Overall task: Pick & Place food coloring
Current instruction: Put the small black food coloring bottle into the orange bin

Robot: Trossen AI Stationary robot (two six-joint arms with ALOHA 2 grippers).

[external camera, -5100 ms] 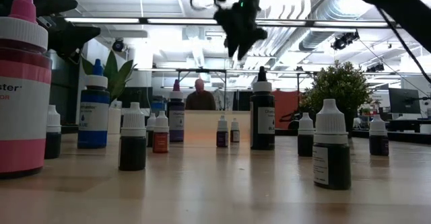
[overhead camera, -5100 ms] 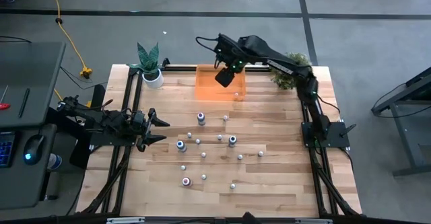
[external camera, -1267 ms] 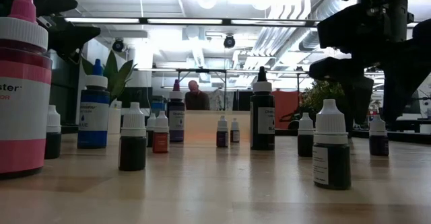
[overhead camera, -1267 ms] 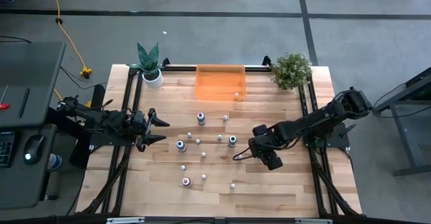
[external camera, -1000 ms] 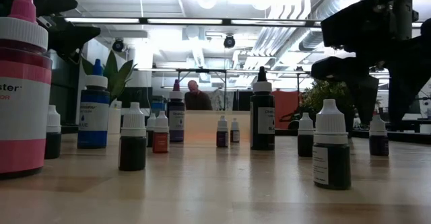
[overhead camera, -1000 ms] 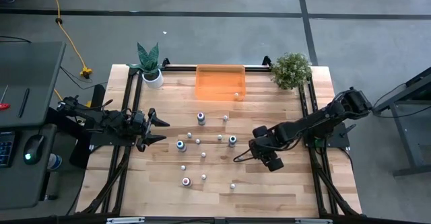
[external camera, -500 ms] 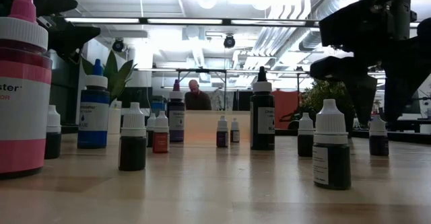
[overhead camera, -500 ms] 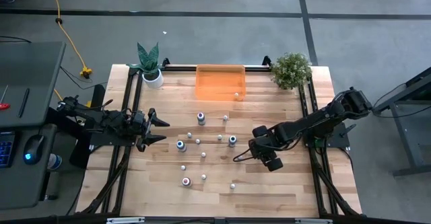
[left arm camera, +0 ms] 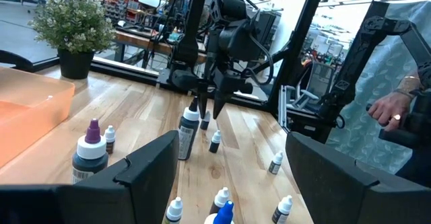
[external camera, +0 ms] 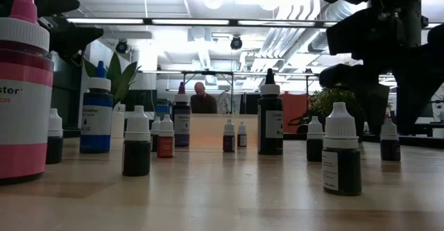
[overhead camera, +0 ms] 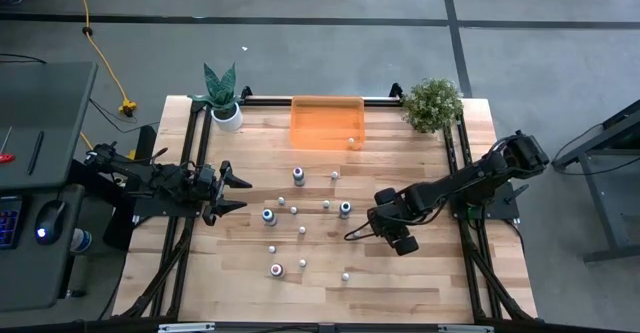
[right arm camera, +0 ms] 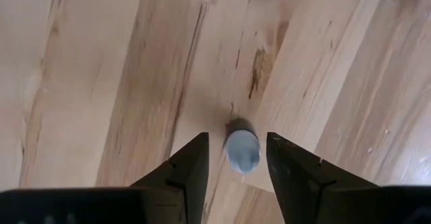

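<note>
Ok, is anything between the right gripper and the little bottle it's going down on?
Nothing visible. In the right wrist view the small bottle stands in the gap between the open fingers of the right gripper, with only bare wooden table around it.

Bottles [overhead camera: 300, 213] scattered mid table [overhead camera: 420, 283], bin [overhead camera: 325, 123] at far edge btwn two plants [overhead camera: 222, 95].

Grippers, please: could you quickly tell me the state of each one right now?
Left gripper: open, empty, waiting at the table's left edge.
Right gripper: open, straddling a small bottle, not yet closed on it.
</note>
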